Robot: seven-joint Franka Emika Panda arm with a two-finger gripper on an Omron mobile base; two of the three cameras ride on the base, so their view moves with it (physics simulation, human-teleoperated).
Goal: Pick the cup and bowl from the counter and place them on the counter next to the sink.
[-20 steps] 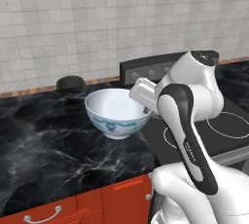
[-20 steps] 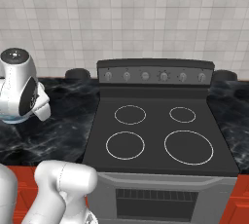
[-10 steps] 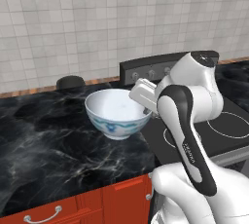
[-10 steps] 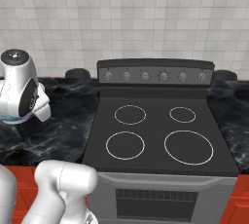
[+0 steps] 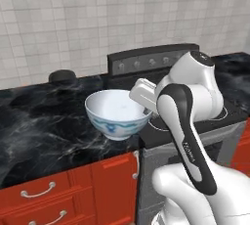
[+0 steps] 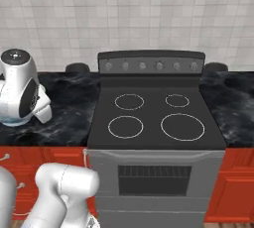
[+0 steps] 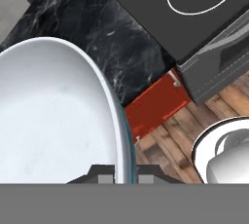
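The base has backed away from the counter and stove over the last second, carrying the bowl with it: the bowl (image 5: 118,113) is seen at almost the same spot in the left base view, shifted only slightly, and the arm's pose is unaltered. The bowl is held above the counter (image 5: 44,121), over its right end near the front edge, just left of the stove (image 6: 155,115). It is kept roughly upright, its white inside facing up and the blue-grey band visible on its outer wall.

The gripper (image 7: 125,174) is clamped on the bowl's rim at its right side: in the hand view the rim edge is seen running down between the two dark finger tips, one tip inside the bowl and one outside. In the left base view the white hand is seen pressed against the same side of the rim.

Below the bowl, in the hand view, black veined counter, a red cabinet front (image 7: 155,105) and wooden floor (image 7: 170,145) are seen, with one white stove ring at the top. A dark round object (image 5: 62,76) is seen at the back of the counter by the tiled wall.
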